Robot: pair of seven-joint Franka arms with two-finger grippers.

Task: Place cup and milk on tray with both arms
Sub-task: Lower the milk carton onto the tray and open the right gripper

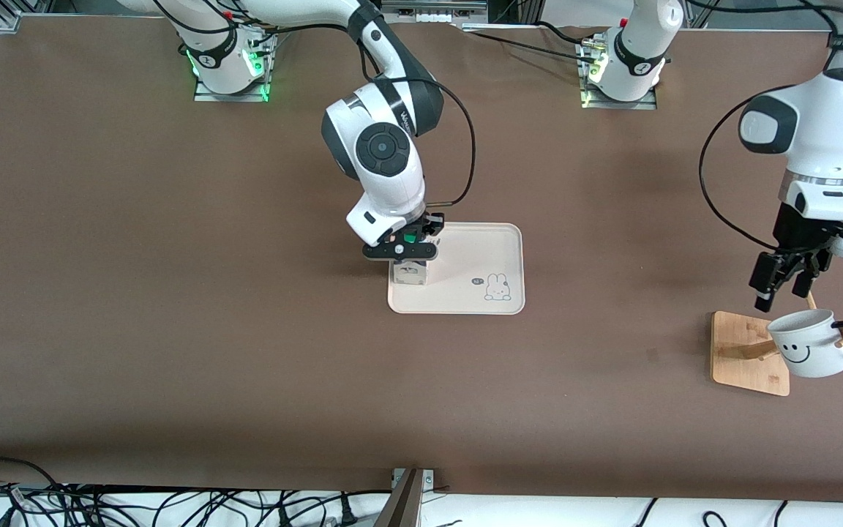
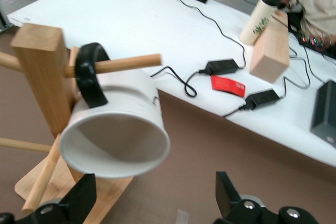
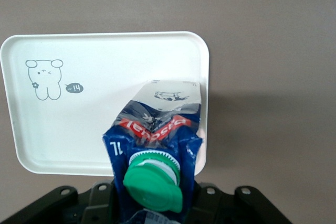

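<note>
My right gripper (image 1: 401,252) is shut on the milk (image 1: 408,272), a dark blue and white carton with a green cap (image 3: 153,179). It holds the carton upright over the cream tray (image 1: 465,249), at the tray's end toward the right arm; I cannot tell whether the carton touches the tray. The right wrist view shows the milk (image 3: 155,129) over the tray's rim (image 3: 205,77). The white smiley cup (image 1: 809,342) hangs by its black handle (image 2: 92,74) on a wooden rack peg. My left gripper (image 1: 784,289) is open and empty just above the cup (image 2: 115,135).
The wooden rack's square base (image 1: 747,355) and pegs stand at the left arm's end of the table. A white side table (image 2: 157,30) with cables, power adapters, a red card, a bottle and a wooden block shows in the left wrist view. Cables lie along the front edge (image 1: 173,505).
</note>
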